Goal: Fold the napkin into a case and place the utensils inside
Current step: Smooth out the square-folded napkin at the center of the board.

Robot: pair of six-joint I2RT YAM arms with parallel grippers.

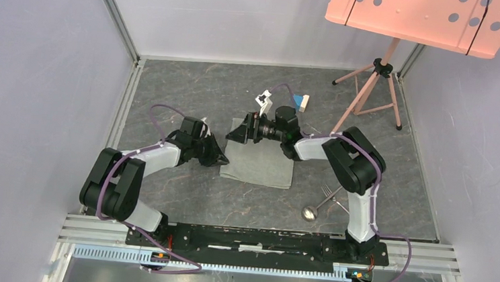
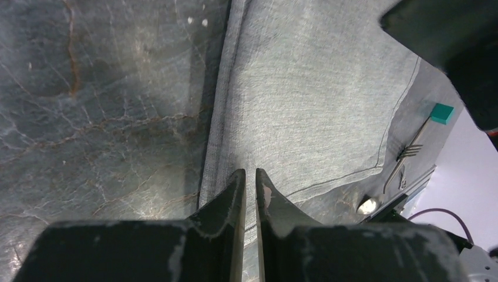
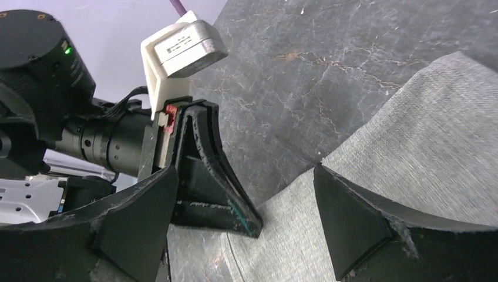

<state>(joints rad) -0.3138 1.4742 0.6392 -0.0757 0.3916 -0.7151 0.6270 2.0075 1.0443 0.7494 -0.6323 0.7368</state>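
The light grey napkin (image 1: 262, 162) lies flat on the dark table as a folded rectangle. My left gripper (image 1: 224, 158) is shut, with its tips (image 2: 249, 174) resting on the napkin's (image 2: 317, 100) left edge. My right gripper (image 1: 238, 135) is open wide over the napkin's far left corner, with cloth (image 3: 411, 135) under its right finger (image 3: 346, 217) and nothing between the jaws (image 3: 245, 170). The left gripper's fingers (image 3: 217, 176) show between them. The silver fork (image 1: 329, 191) and spoon (image 1: 310, 213) lie on the table right of the napkin, beside the right arm's base. They also show in the left wrist view, the fork (image 2: 405, 155) and the spoon (image 2: 368, 205).
Small blue and white blocks (image 1: 300, 102) lie behind the napkin. A tripod (image 1: 371, 90) carrying a pink board (image 1: 422, 16) stands at the back right. A small teal block (image 2: 441, 113) shows by the fork's handle. Walls close in the table on three sides.
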